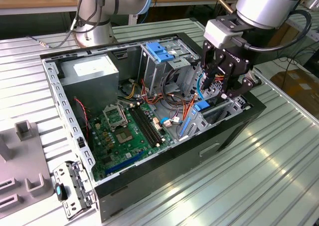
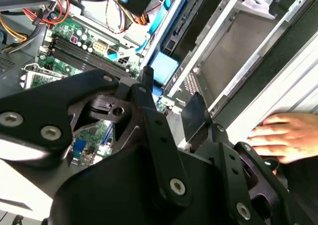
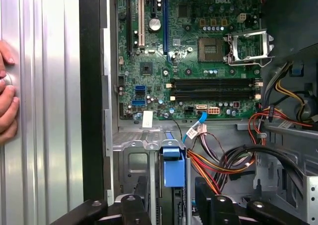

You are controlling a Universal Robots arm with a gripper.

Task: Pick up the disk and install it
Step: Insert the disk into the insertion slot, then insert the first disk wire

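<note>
The pincer (image 1: 225,91) hangs over the bay (image 3: 133,160) at the case (image 1: 149,180) corner, its fingers (image 3: 141,196) apart. The disk (image 3: 174,168) stands between them, with the bay walls close on both sides.

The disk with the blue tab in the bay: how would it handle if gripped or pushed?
The disk shows edge-on as a thin flat slab, so probably stiff and dense. Its blue plastic tab may flex when squeezed. Bay walls flank it, so tipping seems unlikely.

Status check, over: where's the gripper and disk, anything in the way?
Gripper over drive bay. Disk edge-on in bay beneath it. Hand on table beside case.
</note>
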